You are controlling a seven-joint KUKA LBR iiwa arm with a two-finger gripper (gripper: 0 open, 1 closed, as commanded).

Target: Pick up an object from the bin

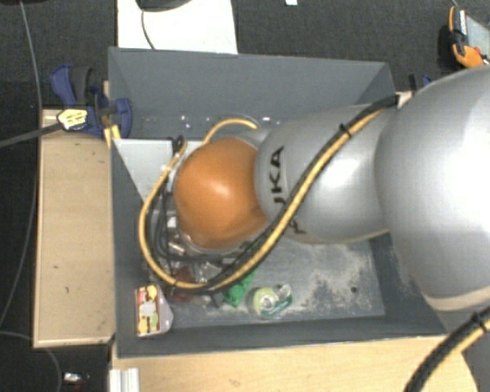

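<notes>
Lying on the bin (pixel 253 88) floor by its lower wall, just beneath the wrist, are a small green piece (pixel 240 293) and, close on its right, a clear rounded item (pixel 269 300) with green inside. A red-and-yellow packet (pixel 149 310) sits in the lower-left corner. The gripper (pixel 188 258) is low over this group, under the arm's orange cover (pixel 216 190). Whether it is apart or together cannot be told, and nothing is seen held. Judgement: grasp stage, pick unconfirmed. The next move calls for firm closure on one item, then a straight lift clear of the walls.
</notes>
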